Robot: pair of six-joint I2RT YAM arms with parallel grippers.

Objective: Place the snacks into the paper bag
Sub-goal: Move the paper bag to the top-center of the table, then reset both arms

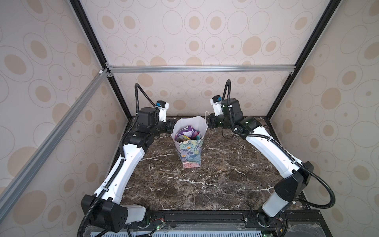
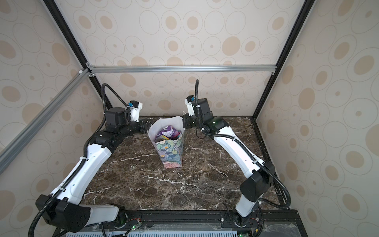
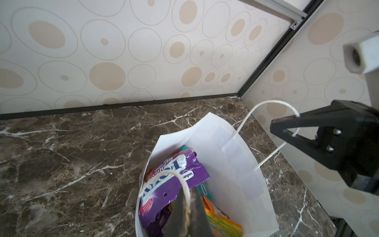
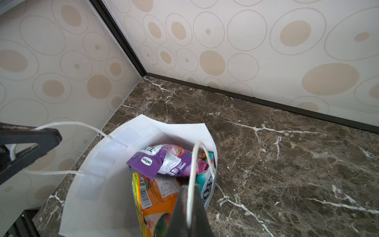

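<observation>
On the purple pouch (image 4: 164, 162) lying topmost in the paper bag (image 4: 98, 195), a small white oval read "savoria". Its big white brand lettering, upside down in the left wrist view, looked like "FOX'S". The teal-white pouch (image 4: 207, 190) beside it showed "OX'S". The orange pouch (image 4: 160, 195) carried a barcode and fine print too small to read.

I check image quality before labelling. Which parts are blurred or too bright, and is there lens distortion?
Left wrist view: the left end effector is blurred, the purple pouch print sharp. Right wrist view: the right end effector is blurred; the white inside of the paper bag looks nearly washed out. Both top views: frame bars splay outward, wide-angle.
</observation>
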